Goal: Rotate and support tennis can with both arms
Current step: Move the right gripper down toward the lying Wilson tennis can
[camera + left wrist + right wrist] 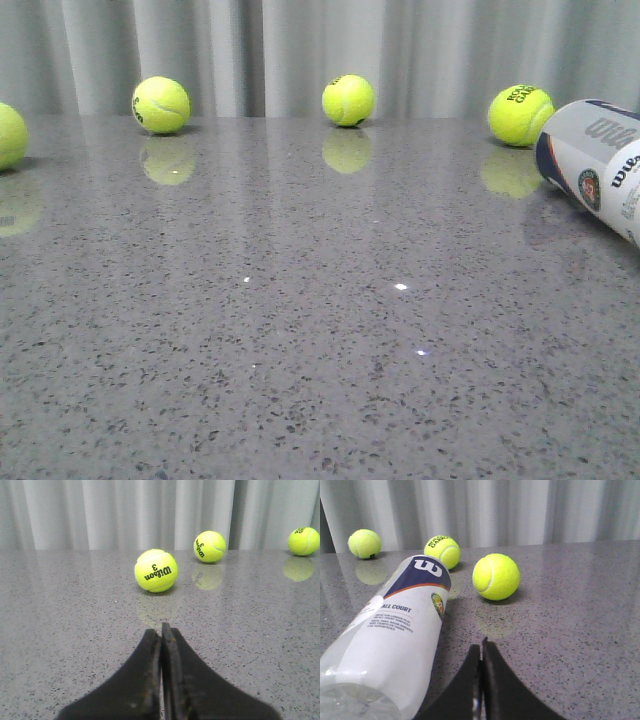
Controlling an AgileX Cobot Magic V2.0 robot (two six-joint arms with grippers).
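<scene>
The tennis can (pixel 600 160) lies on its side at the right edge of the grey table, white with a navy-and-orange band and Wilson lettering. In the right wrist view the can (pixel 395 635) lies just beside my right gripper (pixel 481 647), which is shut and empty; whether they touch is unclear. My left gripper (pixel 161 629) is shut and empty, low over the table, with a tennis ball (pixel 156 570) a short way ahead of it. Neither gripper shows in the front view.
Several yellow-green tennis balls (pixel 520 114) lie along the back of the speckled table (pixel 300 330): far left (pixel 8 135), left (pixel 161 105), middle (pixel 348 100) and right next to the can. A ball (pixel 496 577) lies ahead of my right gripper. A grey curtain hangs behind.
</scene>
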